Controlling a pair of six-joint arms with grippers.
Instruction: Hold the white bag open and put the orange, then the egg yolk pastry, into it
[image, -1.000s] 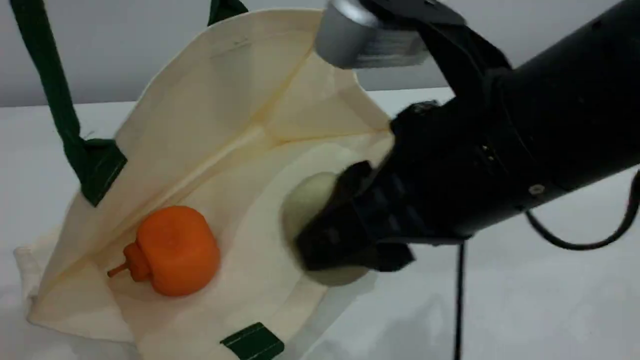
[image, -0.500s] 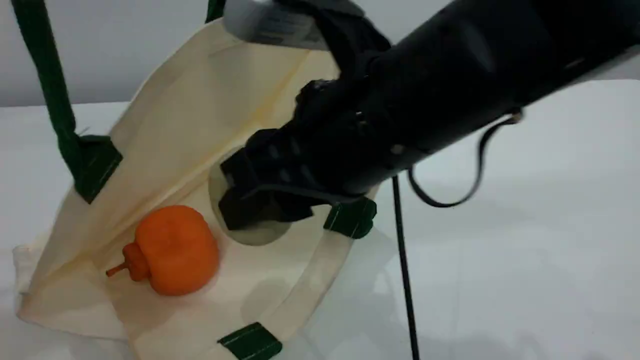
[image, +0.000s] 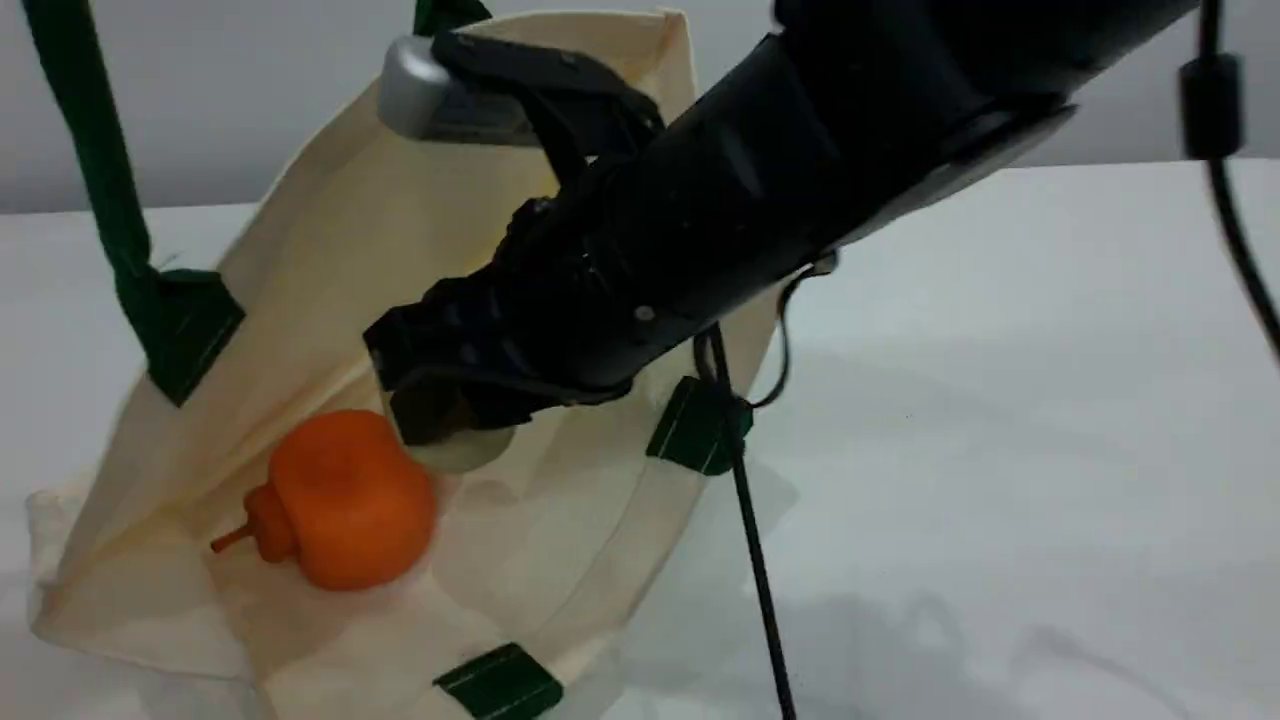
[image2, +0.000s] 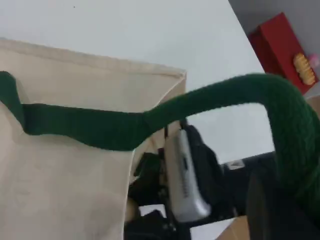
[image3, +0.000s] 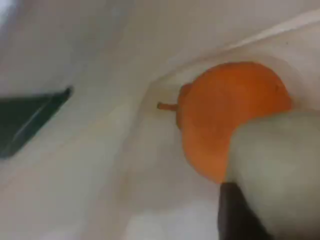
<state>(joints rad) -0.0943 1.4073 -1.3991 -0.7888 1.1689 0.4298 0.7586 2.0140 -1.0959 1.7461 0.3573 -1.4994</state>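
The white bag (image: 330, 250) lies on its side with its mouth held open. Its green handle (image: 90, 150) runs up out of the scene view. In the left wrist view that handle (image2: 100, 127) loops over to my left gripper (image2: 272, 212), which is shut on it. The orange (image: 345, 500) rests inside the bag, stem to the left. My right gripper (image: 440, 410) reaches into the bag, shut on the egg yolk pastry (image: 460, 455), just right of and above the orange. In the right wrist view the pastry (image3: 280, 165) sits against the orange (image3: 225, 115).
The right arm's black cable (image: 750, 540) hangs over the bag's right rim and a green handle patch (image: 700, 425). The white table (image: 1000, 400) stretches to the right. A red box (image2: 280, 50) stands far off in the left wrist view.
My right gripper has carried the pastry leftward from the bag's mouth deep inside, up to the orange. The bag's right rim has shifted a little. The orange has stayed put.
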